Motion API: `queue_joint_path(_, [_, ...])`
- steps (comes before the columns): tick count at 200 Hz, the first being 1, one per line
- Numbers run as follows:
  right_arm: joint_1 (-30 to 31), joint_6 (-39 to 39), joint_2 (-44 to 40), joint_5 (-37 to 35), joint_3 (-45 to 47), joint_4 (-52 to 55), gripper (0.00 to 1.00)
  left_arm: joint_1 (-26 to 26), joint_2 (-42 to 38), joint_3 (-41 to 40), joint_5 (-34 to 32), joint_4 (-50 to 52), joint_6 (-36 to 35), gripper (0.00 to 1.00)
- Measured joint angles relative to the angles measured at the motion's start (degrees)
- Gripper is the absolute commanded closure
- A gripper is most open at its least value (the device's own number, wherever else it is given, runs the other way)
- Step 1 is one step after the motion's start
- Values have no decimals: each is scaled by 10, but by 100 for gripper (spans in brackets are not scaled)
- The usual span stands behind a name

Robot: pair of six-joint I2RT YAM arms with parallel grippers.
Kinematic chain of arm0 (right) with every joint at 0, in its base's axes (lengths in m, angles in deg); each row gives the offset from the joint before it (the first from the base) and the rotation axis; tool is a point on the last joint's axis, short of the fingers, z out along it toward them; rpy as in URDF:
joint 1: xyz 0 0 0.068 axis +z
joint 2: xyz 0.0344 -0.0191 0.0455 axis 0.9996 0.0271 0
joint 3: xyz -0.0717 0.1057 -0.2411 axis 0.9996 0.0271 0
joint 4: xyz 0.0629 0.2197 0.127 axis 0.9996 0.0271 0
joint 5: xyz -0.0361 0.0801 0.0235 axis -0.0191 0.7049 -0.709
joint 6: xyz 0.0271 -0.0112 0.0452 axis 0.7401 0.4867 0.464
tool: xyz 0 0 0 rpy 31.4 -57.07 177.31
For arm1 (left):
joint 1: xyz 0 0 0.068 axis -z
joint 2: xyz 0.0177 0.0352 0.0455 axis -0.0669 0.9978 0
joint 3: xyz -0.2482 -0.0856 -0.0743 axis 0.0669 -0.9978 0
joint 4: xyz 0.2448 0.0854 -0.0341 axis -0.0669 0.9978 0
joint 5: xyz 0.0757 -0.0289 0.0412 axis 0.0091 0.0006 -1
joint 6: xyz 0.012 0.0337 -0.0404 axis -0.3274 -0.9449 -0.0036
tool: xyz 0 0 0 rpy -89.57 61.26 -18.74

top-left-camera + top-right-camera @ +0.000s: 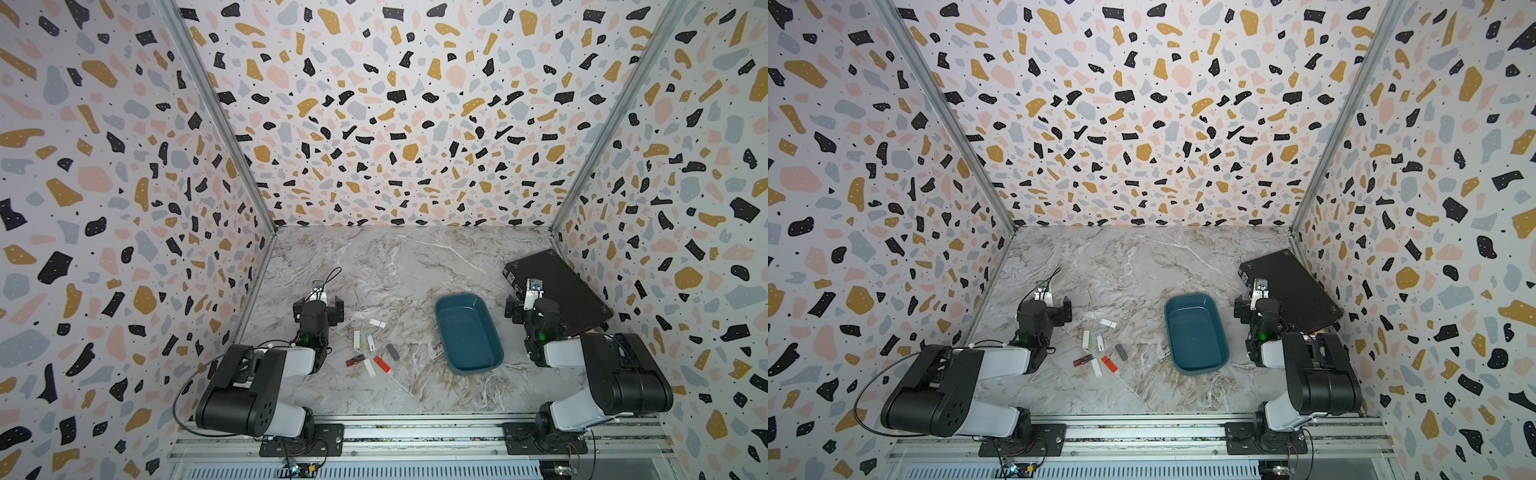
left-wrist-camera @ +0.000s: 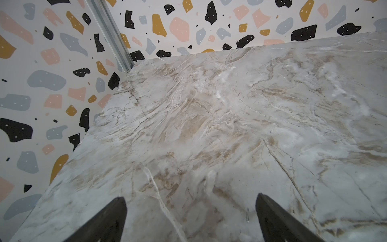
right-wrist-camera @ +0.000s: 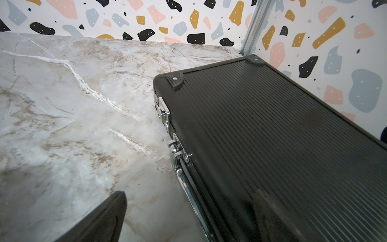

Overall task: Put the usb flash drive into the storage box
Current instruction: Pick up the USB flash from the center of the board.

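Left fingers (image 2: pixel 109 222) and right fingers (image 3: pixel 100 220) stand open, empty; usb flash drives (image 1: pixel 381 363) lie left of the storage box (image 1: pixel 468 336)

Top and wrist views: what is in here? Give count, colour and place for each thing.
table: one, marble, floor of the cell.
drives: seven as far as I can tell; white, green, grey, red, dark red; loose cluster on table.
box: one, teal, empty, right of drives.
case: one, black, closed, by right wall.
left pincer: open, above bare table.
right pincer: open, at case's edge.
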Motion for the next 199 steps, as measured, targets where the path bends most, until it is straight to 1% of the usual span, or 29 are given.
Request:
queue_joint_path(28, [0, 0, 0, 0, 0, 0, 0, 0, 0, 0, 0, 0, 0, 0])
queue_joint_path(44, [0, 0, 0, 0, 0, 0, 0, 0, -11, -3, -16, 2, 4, 0])
queue_joint_path(62, [0, 0, 0, 0, 0, 0, 0, 14, -76, -6, -46, 47, 2, 0])
queue_joint_path(76, [3, 0, -18, -8, 0, 22, 0, 48, -164, -4, -79, 96, 5, 0])
queue_joint_path(84, [7, 0, -51, -19, 0, 57, 0, 66, -219, 3, -89, 132, 27, 0])
queue_joint_path(93, [12, 18, -116, -33, -3, 116, 0, 81, -287, 19, -91, 180, 68, 0])
queue_joint_path(108, [17, 71, -236, -38, -28, 212, 0, 83, -377, 59, -102, 268, 147, 0])
queue_joint_path(116, [18, 97, -285, -28, -46, 238, 0, 83, -413, 87, -111, 325, 193, 0])
queue_joint_path(131, [18, 149, -359, 15, -72, 259, 0, 82, -469, 136, -123, 435, 275, 0])
queue_joint_path(137, [17, 164, -379, 36, -77, 266, 0, 82, -488, 149, -120, 468, 293, 0])
queue_joint_path(149, [16, 191, -406, 98, -84, 287, 0, 80, -521, 168, -94, 529, 320, 0])
queue_joint_path(156, [18, 205, -414, 137, -93, 312, 3, 80, -533, 179, -69, 568, 330, 1])
queue_joint_path(168, [27, 228, -406, 197, -119, 360, 12, 80, -536, 200, -25, 636, 337, 2])
queue_joint_path(179, [50, 240, -385, 245, -151, 407, 16, 80, -526, 223, 10, 702, 337, 2])
queue_joint_path(191, [104, 238, -346, 276, -196, 473, 22, 80, -507, 252, 35, 778, 336, 2])
queue_joint_path(199, [155, 228, -316, 288, -228, 520, 24, 81, -491, 270, 45, 828, 337, 2])
